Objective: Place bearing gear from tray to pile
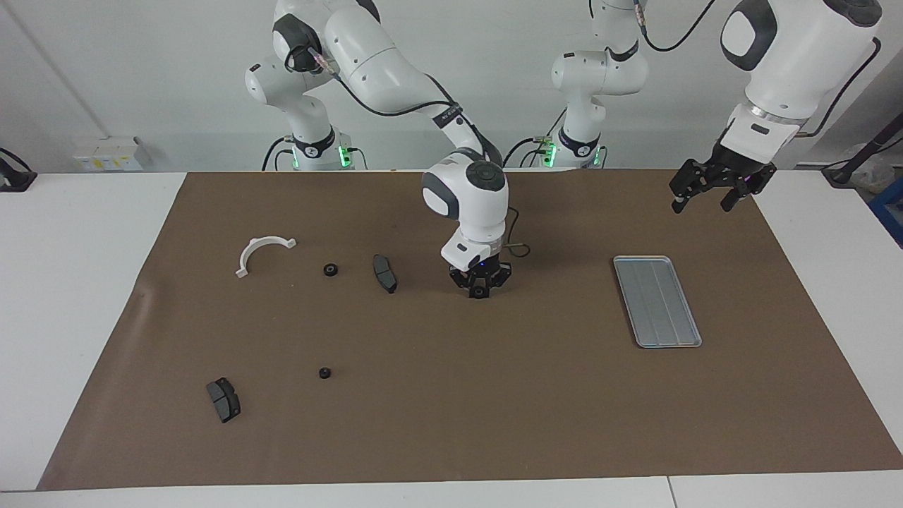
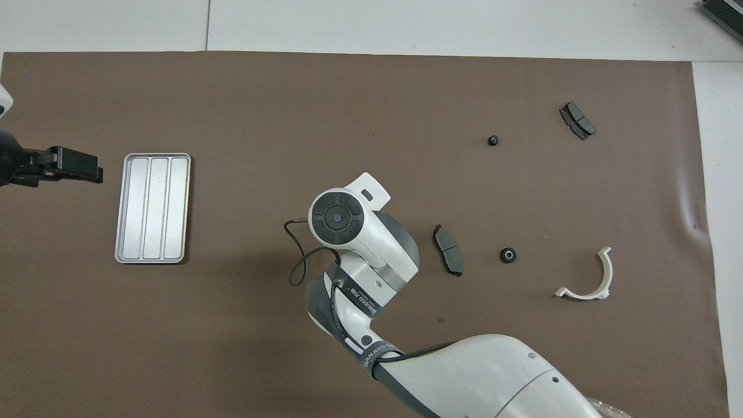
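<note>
Finding: the right gripper [image 1: 480, 288] sits low at the centre of the facing view, just above the tabletop [image 1: 451, 423], clenched on what appears to be a small dark gear [image 1: 480, 291]. The tray [image 1: 657, 301], toward the left arm's end, lies bare.

Risk: the gear is small and round. A loose pinch or a release from height would likely let it roll away from the pile.

Surroundings: a dark pad [image 1: 384, 273] lies nearest the gripper, in the middle band of the frame. Past it lie a second gear [image 1: 330, 269] and the white bracket [image 1: 262, 253]. Another pad [image 1: 223, 399] and a third gear [image 1: 324, 372] lie in the lower part. The nearest pad could be clipped in passing.

The left gripper [image 1: 704, 201] waits spread, raised in the upper part of the frame, near the tray's robot-side end.
</note>
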`<state>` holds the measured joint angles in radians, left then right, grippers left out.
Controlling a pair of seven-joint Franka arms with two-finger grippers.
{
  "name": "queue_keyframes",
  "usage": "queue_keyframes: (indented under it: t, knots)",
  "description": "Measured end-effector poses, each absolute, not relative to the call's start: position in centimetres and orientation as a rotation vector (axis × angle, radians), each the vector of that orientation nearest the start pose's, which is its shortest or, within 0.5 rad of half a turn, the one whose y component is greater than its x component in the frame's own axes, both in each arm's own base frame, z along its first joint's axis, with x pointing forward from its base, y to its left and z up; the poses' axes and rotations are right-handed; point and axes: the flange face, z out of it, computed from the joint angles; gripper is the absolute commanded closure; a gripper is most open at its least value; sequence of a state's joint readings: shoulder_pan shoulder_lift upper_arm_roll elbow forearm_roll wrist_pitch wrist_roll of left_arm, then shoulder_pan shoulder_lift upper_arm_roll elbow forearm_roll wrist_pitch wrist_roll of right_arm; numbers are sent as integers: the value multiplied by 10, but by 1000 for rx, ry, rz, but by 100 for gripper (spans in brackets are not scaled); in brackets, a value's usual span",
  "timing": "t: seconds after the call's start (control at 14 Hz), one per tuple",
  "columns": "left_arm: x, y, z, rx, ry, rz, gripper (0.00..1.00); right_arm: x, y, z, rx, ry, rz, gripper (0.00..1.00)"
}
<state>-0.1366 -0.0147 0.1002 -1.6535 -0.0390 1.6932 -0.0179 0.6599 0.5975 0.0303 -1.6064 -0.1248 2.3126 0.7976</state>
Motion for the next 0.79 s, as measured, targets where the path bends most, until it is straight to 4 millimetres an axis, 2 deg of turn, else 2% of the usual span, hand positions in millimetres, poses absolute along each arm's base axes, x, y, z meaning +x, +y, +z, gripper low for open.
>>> queue_keyframes:
  t: [0.14,0.29,0.36,0.43,0.57,0.79]
  knots:
    - [559,-27,603,-3162,40,-80,0,557,436,297,-3116,59,-261,89]
    - [559,-36,601,-3151,73,-72,0,577,412,316,-3102,113,-303,89]
    - [558,-40,599,-3149,82,-68,0,587,393,330,-3096,119,-324,89]
    - [558,-41,598,-3148,85,-65,0,598,367,344,-3101,106,-338,89]
    - [558,-42,599,-3148,88,-67,0,606,305,360,-3129,65,-331,89]
    - [557,-39,600,-3148,80,-70,0,598,216,369,-3179,-52,-282,89]
